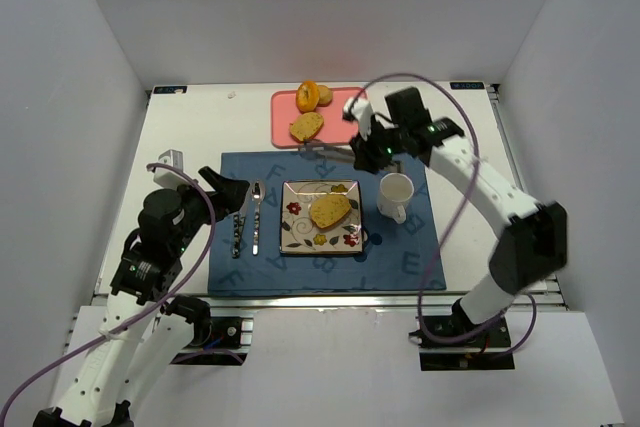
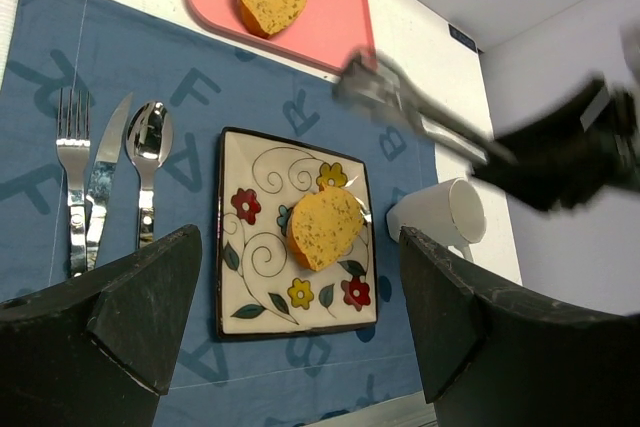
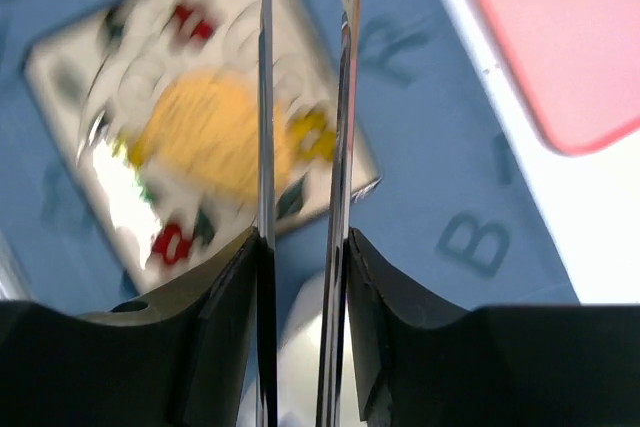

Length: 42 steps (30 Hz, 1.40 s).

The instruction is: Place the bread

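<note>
Left of the plate [image 1: 292, 237], the left gripper [image 1: 228, 187] hangs over the mat with its fingers wide apart and nothing between them. The cutlery [image 2: 105, 177] lies between it and the plate. One bread slice [image 1: 329, 210] lies on the plate. Beyond the plate, on the pink tray [image 1: 345, 117], are a second slice [image 1: 306, 126] and the ring roll [image 1: 308, 96].

The tongs [image 1: 335, 154] reach out above the plate's far edge, tips just short of the tray. Their arms stand only a narrow gap apart and carry nothing. The right gripper [image 1: 372, 152] is clamped round their handles, beyond and right of the plate, above the cup [image 1: 396, 195].

The step in hand is probably fetching the nearer tray slice. To do it well:
- Ease the squeeze so the arms spread wider than the slice.
- Come down astride its short width.
- Close gently so it does not crumble.
- Lift it over the tray rim.
- Set it on a bare part of the plate, keeping clear of the cup.
</note>
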Motion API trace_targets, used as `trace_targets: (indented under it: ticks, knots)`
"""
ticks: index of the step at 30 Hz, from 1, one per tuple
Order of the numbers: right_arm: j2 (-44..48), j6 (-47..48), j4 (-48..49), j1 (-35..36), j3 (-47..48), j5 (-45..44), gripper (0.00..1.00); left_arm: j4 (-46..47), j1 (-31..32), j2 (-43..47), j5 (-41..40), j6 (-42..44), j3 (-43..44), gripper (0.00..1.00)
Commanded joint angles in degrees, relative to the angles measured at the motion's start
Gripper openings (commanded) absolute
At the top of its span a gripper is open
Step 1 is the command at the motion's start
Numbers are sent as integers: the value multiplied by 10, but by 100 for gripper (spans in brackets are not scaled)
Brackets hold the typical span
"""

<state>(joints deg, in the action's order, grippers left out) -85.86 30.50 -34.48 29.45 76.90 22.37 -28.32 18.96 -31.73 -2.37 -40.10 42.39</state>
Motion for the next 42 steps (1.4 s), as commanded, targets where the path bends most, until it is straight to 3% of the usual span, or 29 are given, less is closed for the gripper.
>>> trace_targets:
  ticks: [1,4,10,23,35,39,42]
  knots:
    - [-118,-150,36,-42,112,-8,43,3,-2,-5,3,0,13,89]
    - [-234,-242,-5,-83,241,25,41,6,-2,-6,9,-2,14,88]
    - [-338,-283,10,-93,338,4,42,12,-2,-7,9,-9,10,89]
    - [-396,-353,55,-99,366,-4,48,30,-2,-33,16,-19,3,89]
    - [-435,-364,64,-99,384,-13,49,38,-2,-51,18,-22,6,89]
    - [-441,-364,64,-99,381,8,43,39,-2,-55,18,-23,8,89]
    - [-437,-368,66,-99,374,36,29,40,-2,-57,17,-22,8,89]
